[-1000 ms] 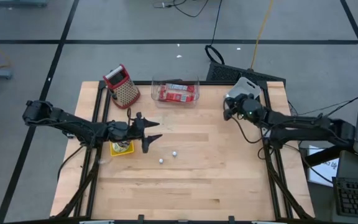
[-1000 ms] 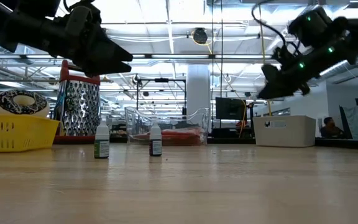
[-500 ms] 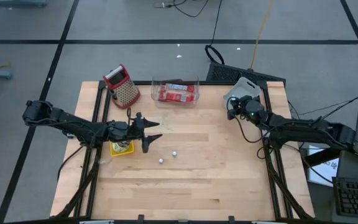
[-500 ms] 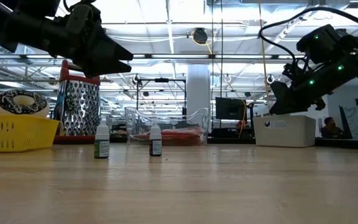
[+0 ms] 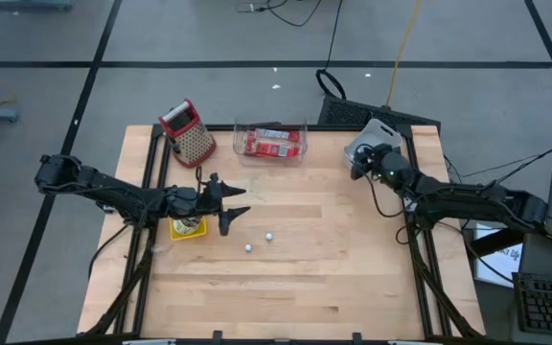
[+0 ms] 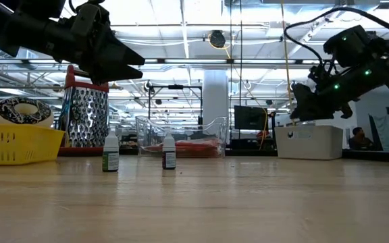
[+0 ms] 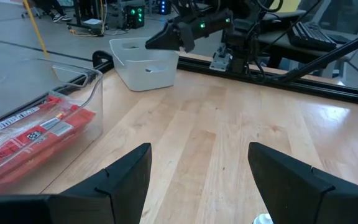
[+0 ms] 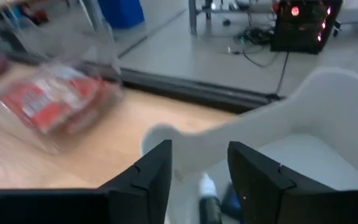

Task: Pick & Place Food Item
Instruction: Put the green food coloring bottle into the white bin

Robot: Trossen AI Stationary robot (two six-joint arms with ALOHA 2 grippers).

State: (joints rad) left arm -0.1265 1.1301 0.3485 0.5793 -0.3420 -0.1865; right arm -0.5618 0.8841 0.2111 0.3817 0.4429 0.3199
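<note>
Seen from above: a light wooden table [image 5: 295, 268] on a black frame, grey floor around it.

Far left: left arm stretched across the table's left side, left gripper [image 5: 236, 213] hanging above the wood, jaws spread wide, holding nothing. In the left wrist view, both dark fingers [image 7: 120, 180] stand well apart with bare wood between them.

Just beneath that arm, near the left edge: a small yellow basket [image 5: 188, 228]. At table level, a round dark-and-white item [image 6: 20, 109] resting in the yellow basket.

Back left corner: a metal box grater [image 5: 190, 134] with a red handle, upright.

Middle of the table, in front of the left gripper: two small dropper bottles [image 5: 249, 247] with white caps, standing upright, near each other but apart.

Back centre: a clear plastic bin [image 5: 270, 142] against the rear edge, red packaged food item [image 5: 272, 144] lying inside it.

Back right corner: a white tub [image 5: 378, 134]. Right gripper [image 5: 360, 169] held at the tub's near rim, raised above the tabletop in the low view. In the right wrist view, jaws parted a little, nothing pinched between them, a small white-capped bottle [image 8: 207, 194] lying inside the white tub just ahead of the fingertips.

Far right: right arm reaching in from the table's right edge, a keyboard [image 5: 549, 303] on a desk beyond.
</note>
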